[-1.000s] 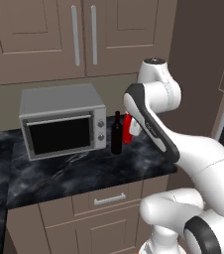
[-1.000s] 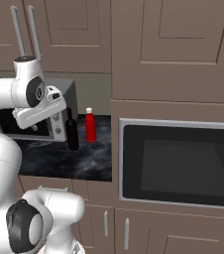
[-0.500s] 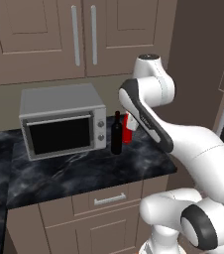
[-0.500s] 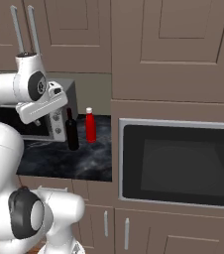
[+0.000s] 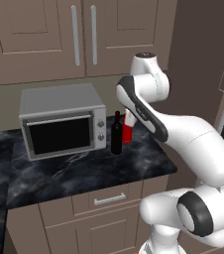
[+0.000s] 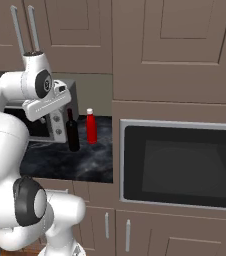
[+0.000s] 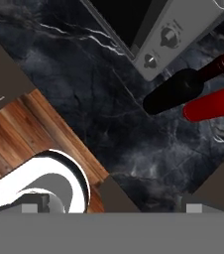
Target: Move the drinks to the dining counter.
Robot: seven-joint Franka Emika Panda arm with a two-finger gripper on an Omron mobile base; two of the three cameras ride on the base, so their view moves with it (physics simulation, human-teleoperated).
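Observation:
Two of the drinks stand side by side on a black marble counter [image 5: 84,171] over brown drawers, just right of a microwave. The tall dark wine bottle [image 5: 116,134] [image 6: 73,134] [image 7: 183,89] stands nearer the microwave. Close beside it is the slim red bottle [image 5: 127,132] [image 6: 91,127] [image 7: 210,105] with a white cap. My gripper [image 6: 50,105] hangs high above the counter, over its front edge, looking down; it is open and holds nothing. The can, the squat clear bottle and the dining counter are out of view.
A silver microwave [image 5: 62,121] [image 7: 156,30] takes the counter's left part. Wall cabinets [image 5: 79,34] hang above. A built-in oven [image 6: 180,165] sits in the tall cabinet to the right. The counter's front edge drops to a wood floor [image 7: 29,129].
The arm's upper joints have turned and the hand has swung up and tilted. Both bottles stand where they were.

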